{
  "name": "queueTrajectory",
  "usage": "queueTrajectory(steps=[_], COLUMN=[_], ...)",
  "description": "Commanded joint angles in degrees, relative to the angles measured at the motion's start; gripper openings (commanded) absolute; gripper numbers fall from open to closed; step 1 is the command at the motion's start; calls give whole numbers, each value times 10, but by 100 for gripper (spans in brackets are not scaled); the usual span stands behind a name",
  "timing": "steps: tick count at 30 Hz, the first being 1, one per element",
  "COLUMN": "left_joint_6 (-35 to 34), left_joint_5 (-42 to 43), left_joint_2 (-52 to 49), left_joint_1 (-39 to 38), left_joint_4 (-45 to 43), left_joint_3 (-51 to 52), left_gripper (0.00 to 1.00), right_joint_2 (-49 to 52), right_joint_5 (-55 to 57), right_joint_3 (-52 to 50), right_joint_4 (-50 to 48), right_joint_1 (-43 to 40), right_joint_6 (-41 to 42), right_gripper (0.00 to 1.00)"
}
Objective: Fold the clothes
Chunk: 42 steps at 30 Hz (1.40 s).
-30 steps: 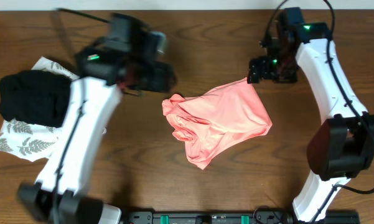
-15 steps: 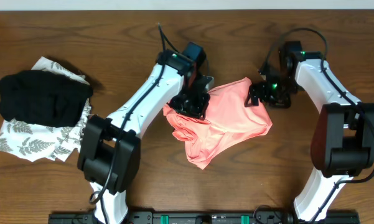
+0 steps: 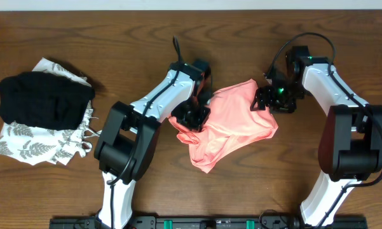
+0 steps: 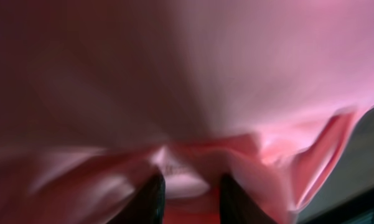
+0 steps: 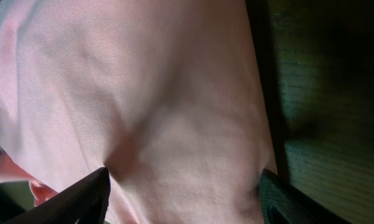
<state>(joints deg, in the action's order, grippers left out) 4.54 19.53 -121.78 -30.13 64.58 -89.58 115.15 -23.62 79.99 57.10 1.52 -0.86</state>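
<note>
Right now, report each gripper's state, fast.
Left gripper: closing on a bunched fold of the pink T-shirt.
Right gripper: open, jaws wide over the shirt's edge, gripping nothing yet.

A crumpled pink T-shirt [image 3: 234, 129] lies between the left end effector [image 3: 194, 116] and right end effector [image 3: 266, 101], both at its edges.

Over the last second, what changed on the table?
The left gripper swung in from the left to the T-shirt and is closing on a fold at its left edge. The right gripper, jaws open, came nearer from the shirt's far right corner onto the fabric. The T-shirt is still a crumpled heap. The black garment and the leaf-print garment have not moved.
</note>
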Motion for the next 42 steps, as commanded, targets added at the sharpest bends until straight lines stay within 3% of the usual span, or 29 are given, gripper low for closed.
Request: queueTrajectory(steps=[1,5,11,13,15,22,29,37,42], left_joint_6=[9,5,6,6,6,-27,-59,-58,-57], left_joint_5=[-5,-5,39,47,47,44,7,-19,-23], left_joint_2=[-2,-2,12,27,44,139,242,293,296], left_joint_1=[-1,-1,-1,-1,-1,0,7,20,22], left_joint_4=[62,144,189,186,176,86,-12,-30,-31], left_joint_3=[1,1,1,-1,-4,-15,-15,-15,-15], left_gripper=[25,15,14,14,14,17,31,34,37], right_joint_2=[6,6,6,6,6,6,8,16,12], right_joint_5=[-6,-5,16,-5,-41,-59,-68,-87,-186], right_joint_3=[-3,-3,-3,-3,-3,-3,-18,-92,-90], right_joint_4=[-1,-1,-3,-14,-22,-52,-51,-128,-121], right_joint_1=[-4,-4,-5,-7,-9,-11,-11,-48,-108], right_joint_6=[0,0,20,-20,-82,-115,-130,-142,-178], right_gripper=[73,74,74,74,76,78,56,68,71])
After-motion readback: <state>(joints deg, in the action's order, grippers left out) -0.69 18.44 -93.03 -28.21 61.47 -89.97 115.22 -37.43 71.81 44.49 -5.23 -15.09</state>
